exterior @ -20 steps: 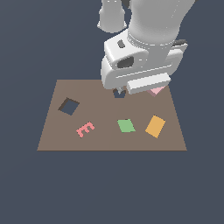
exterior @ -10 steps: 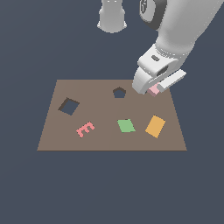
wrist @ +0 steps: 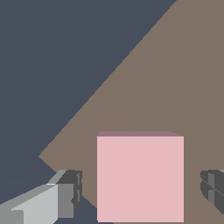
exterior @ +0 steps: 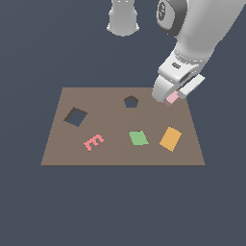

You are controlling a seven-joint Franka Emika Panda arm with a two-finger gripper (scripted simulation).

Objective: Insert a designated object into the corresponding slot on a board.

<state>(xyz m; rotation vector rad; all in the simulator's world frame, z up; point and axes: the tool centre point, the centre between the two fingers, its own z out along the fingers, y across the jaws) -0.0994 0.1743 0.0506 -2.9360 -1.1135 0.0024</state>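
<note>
One brown board [exterior: 120, 153]. Empty cut-outs, two: one diamond-tilted square slot [exterior: 75, 116] toward the exterior view's left; one smaller pentagon hole [exterior: 130, 101]. Shapes, four: one salmon E-piece [exterior: 93, 141], one green tile [exterior: 138, 138], one orange tile [exterior: 170, 138], all three set in the board, and one loose pale pink square block [exterior: 171, 98] at the board's far corner on the exterior view's right. One end effector [exterior: 169, 96], released, fingers [wrist: 70, 192] apart either side of the pink block.

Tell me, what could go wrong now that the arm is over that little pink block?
The gripper is open, its fingers apart from the pink block, so closing off-centre might nudge it aside. The block lies near the board's far corner, so a push could slide it off. The diamond-tilted square slot is across the board, so the block may need turning.
</note>
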